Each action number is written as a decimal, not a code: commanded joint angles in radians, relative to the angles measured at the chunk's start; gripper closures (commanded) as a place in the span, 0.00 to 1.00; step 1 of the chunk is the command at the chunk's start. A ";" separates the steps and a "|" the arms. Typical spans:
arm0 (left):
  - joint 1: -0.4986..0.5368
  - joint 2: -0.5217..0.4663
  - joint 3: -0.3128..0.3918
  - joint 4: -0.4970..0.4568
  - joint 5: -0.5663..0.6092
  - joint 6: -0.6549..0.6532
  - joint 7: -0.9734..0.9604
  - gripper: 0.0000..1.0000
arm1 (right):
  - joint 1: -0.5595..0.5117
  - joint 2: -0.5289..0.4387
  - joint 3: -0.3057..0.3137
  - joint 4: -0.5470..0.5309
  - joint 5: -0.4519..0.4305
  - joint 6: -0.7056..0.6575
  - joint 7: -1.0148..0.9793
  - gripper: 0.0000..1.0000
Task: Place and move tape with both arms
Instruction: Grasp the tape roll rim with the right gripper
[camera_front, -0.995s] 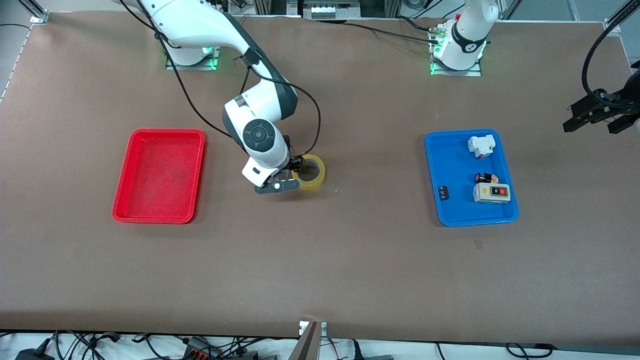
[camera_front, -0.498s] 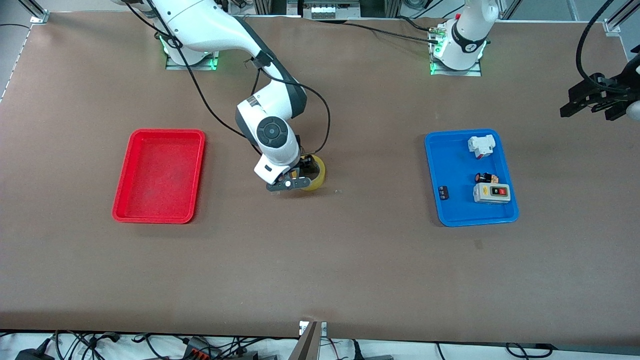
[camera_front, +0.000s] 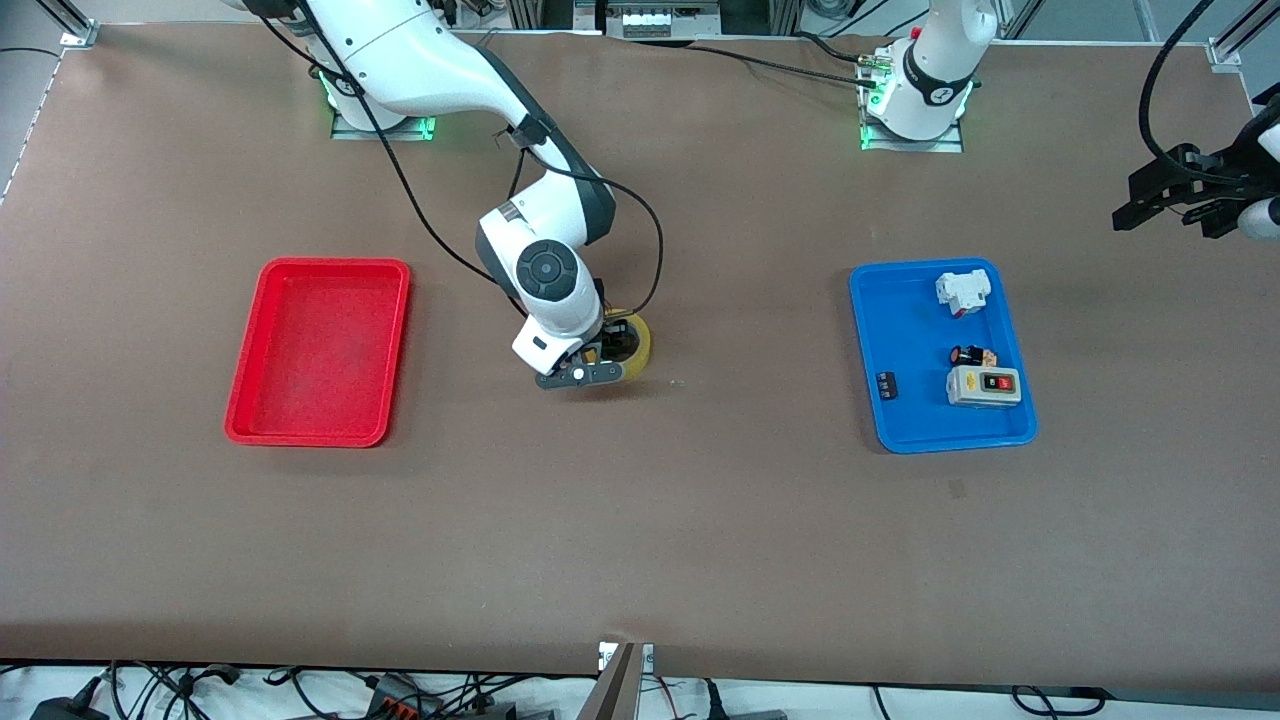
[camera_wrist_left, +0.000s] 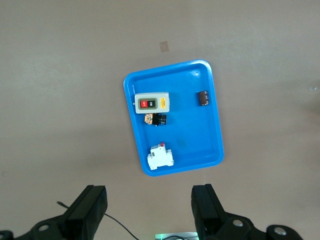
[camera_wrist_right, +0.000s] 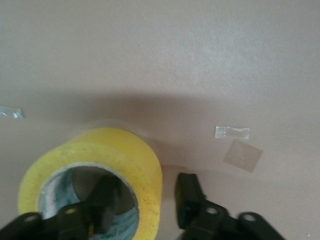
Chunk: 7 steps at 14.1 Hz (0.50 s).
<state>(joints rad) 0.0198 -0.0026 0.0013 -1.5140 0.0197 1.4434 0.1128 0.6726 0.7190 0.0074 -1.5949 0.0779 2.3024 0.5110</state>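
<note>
Since the right gripper (camera_wrist_right: 145, 197) straddles the tape (camera_wrist_right: 95, 175) wall, jaws not yet closed, an off-centre squeeze could tip it, while the left gripper (camera_wrist_left: 150, 212) waits wide open.

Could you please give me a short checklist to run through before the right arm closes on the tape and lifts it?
1. Right hand straddles the wall of the yellowish translucent tape roll, one finger in the hole, one outside: ok.
2. Right hand's fingers open, not yet clamped: ok.
3. Tape sits on the brown table, between the trays: ok.
4. Red rectangular plastic tray holds nothing: ok.
5. Left hand, open, waits over the left arm's end of the table, away from the tape: ok.
6. Grip firmness: cannot tell.
</note>
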 joint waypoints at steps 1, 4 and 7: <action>0.026 -0.011 -0.026 -0.011 -0.003 0.018 0.027 0.00 | 0.012 0.004 -0.006 0.023 0.010 -0.009 0.037 1.00; 0.026 -0.008 -0.026 -0.011 -0.001 0.038 0.027 0.00 | -0.010 -0.053 -0.017 0.023 0.008 -0.040 0.035 1.00; 0.025 -0.007 -0.026 -0.011 0.000 0.042 0.022 0.00 | -0.109 -0.168 -0.023 0.015 -0.007 -0.188 0.026 1.00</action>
<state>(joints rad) 0.0261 -0.0021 -0.0081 -1.5158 0.0197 1.4724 0.1138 0.6377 0.6566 -0.0219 -1.5594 0.0771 2.2271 0.5378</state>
